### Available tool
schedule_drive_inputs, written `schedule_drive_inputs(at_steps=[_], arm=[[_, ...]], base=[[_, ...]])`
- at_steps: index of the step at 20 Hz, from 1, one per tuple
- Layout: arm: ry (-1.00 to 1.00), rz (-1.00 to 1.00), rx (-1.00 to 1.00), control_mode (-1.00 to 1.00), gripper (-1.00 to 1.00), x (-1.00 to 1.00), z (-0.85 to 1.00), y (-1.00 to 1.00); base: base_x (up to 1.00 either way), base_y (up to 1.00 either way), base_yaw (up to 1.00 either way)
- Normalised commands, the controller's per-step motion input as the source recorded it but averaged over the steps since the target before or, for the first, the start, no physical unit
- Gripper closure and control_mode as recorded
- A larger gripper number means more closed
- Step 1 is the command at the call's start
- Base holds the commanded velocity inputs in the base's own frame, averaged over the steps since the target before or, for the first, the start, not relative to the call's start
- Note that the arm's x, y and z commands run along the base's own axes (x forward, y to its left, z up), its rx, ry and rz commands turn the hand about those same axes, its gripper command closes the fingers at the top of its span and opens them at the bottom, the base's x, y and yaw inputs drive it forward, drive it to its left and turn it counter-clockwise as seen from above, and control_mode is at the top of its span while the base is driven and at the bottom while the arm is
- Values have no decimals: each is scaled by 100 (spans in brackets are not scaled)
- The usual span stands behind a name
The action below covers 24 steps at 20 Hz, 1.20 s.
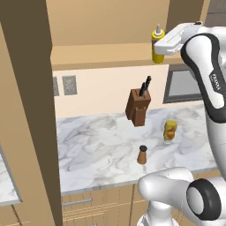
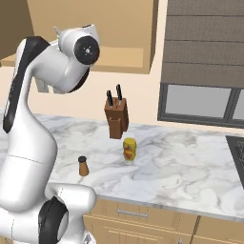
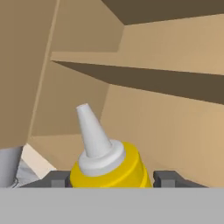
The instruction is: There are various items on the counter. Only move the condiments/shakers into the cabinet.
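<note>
1. The pincer (image 3: pixel 112 179) is closed around the squeeze bottle (image 1: pixel 157 45), at the cabinet (image 1: pixel 106 55) shelf's right end (not yet released).
2. The jar (image 1: pixel 170 131) and shaker (image 1: pixel 142 154) wait on the worktop (image 1: pixel 97 145).

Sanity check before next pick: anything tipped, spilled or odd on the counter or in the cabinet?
Nothing stands out. The squeeze bottle sits upright at the cabinet shelf between the fingers. The jar, shaker and knife block stand upright on the counter, with no spill.
</note>
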Motion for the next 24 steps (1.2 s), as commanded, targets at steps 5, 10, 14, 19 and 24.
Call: schedule_drive_inputs(at_steps=[5,10,14,19,24], arm=[[-3,-1,5,-100,100,74,1,-15],[3,-21,2,-100,100,69,15,31],[8,-35,0,-100,100,57,4,22],[11,-28,17,-100,100,26,18,4],[4,-26,29,-100,100,0,4,23]], base=[[0,0,0],[0,0,0],[0,0,0],[0,0,0],[0,0,0]])
